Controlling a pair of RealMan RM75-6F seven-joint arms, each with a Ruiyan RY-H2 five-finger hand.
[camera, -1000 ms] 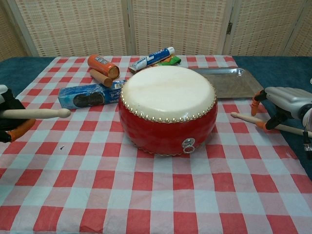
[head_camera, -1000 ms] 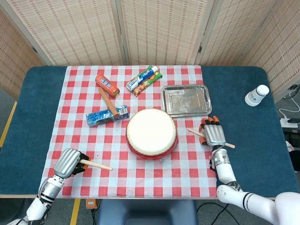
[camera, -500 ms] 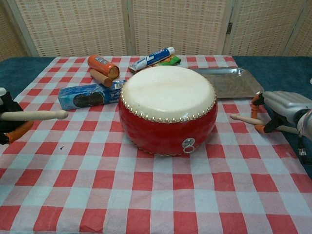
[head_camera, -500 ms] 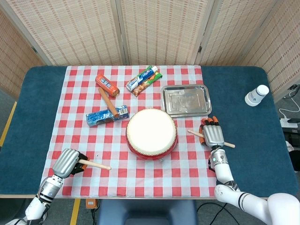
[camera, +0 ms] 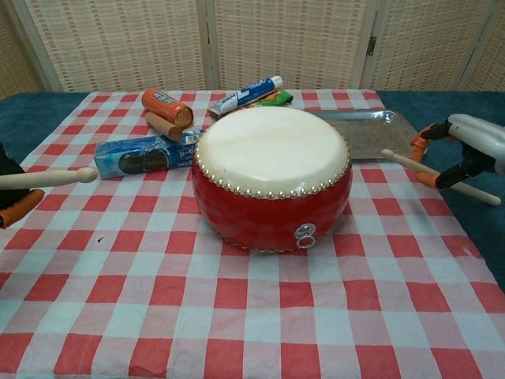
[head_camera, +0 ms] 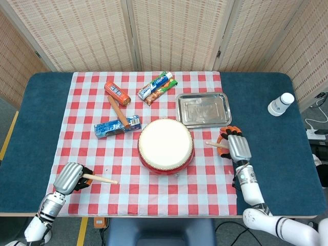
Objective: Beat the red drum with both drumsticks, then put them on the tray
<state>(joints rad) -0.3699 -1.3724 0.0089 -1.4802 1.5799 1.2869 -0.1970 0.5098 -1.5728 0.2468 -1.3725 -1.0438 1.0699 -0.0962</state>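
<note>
Drumsticks, wooden, pair: held beside red drum (head_camera: 165, 144).
Left hand (head_camera: 68, 178) is closed around a drumstick's butt end, right hand's fingers hold the other near its middle; sticks judged light, rigid.

glossy red drum (head_camera: 165, 144), shiny metal tray (head_camera: 203, 109)

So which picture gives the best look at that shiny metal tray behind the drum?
The head view: it looks down on the whole tray, all four rims and its bare inside. The chest view shows the tray only as a low sliver, partly hidden behind the red drum.
</note>
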